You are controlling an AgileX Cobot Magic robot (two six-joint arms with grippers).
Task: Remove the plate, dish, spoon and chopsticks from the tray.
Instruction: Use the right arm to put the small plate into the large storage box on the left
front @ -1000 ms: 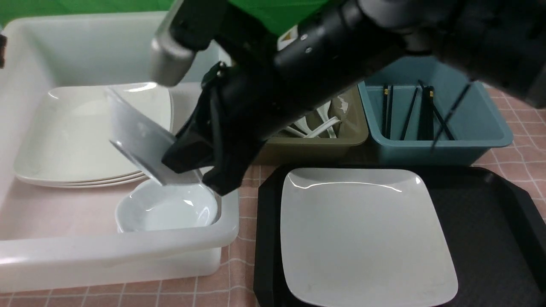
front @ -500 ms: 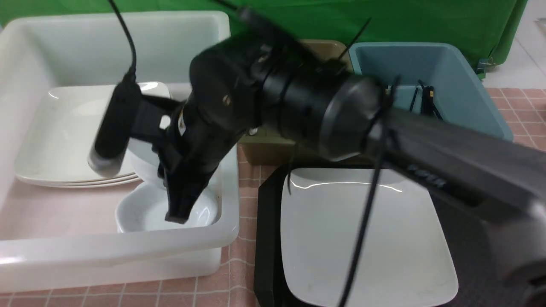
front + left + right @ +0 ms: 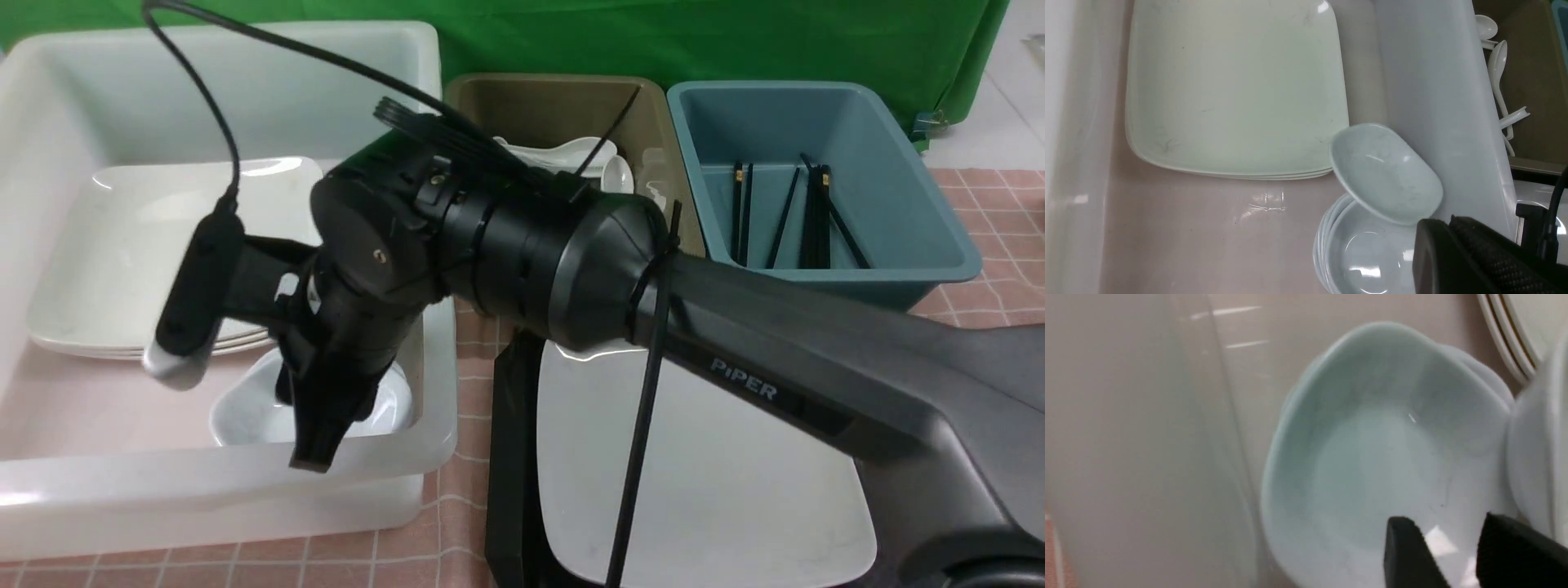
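Nearest, the plate (image 3: 735,490) lay on the tray (image 3: 510,457), uncleared. Beyond, in the white bin (image 3: 245,482), the right gripper (image 3: 1453,555) hung spread and empty over the stack of dishes (image 3: 1367,253). The dish (image 3: 1386,173) sat tilted on that stack, beside the bin wall. It could slide off or chip if the fingers clipped it in withdrawing.

plate (image 3: 735,490) on tray (image 3: 508,457), dish (image 3: 1386,173) in large bin (image 3: 204,490) left of tray, spoon bin (image 3: 531,110) and chopstick bin (image 3: 898,163) behind

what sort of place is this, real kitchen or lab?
Probably a lab mock-up of a dish-return station, not a kitchen: green backdrop, checked tablecloth, and a white bin, olive bin and blue bin for sorting tableware.
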